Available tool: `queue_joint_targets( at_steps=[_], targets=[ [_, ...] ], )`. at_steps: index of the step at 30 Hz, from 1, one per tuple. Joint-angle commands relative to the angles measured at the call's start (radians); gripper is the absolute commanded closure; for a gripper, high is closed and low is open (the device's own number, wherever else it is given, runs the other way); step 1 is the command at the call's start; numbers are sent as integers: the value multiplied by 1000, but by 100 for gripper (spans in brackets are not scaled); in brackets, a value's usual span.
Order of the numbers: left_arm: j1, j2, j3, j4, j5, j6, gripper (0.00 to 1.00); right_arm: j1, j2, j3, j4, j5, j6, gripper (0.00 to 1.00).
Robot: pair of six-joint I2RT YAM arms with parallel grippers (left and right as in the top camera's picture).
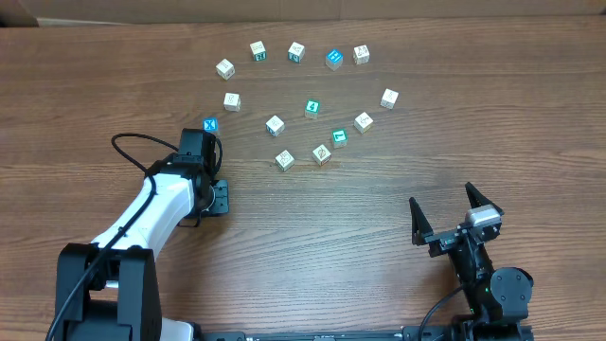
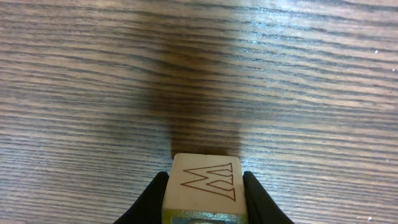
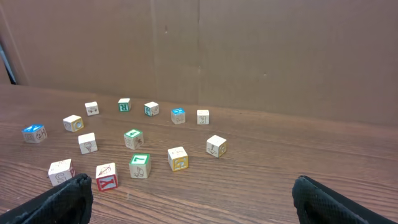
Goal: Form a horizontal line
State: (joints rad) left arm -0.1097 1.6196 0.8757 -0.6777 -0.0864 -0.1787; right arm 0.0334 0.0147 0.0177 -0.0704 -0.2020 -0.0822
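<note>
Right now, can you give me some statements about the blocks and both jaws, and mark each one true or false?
1. The left jaws hold a block. True.
2. The right jaws are shut on a block. False: they are open and hold nothing.
3. The other blocks already stand in one horizontal line. False: they lie scattered in a rough ring on the table.
4. The held block shows an outlined letter in the left wrist view. True.
</note>
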Motion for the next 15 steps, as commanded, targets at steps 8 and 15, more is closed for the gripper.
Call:
queue_joint_targets(
  at_steps=[8,15],
  targets=[
    [-2,-5,-5,-2,10,38,77,-2,-12,-10,5,10,3,0],
    [-2,-5,-5,-2,74,37,76,-2,-12,-10,5,10,3,0]
  ],
)
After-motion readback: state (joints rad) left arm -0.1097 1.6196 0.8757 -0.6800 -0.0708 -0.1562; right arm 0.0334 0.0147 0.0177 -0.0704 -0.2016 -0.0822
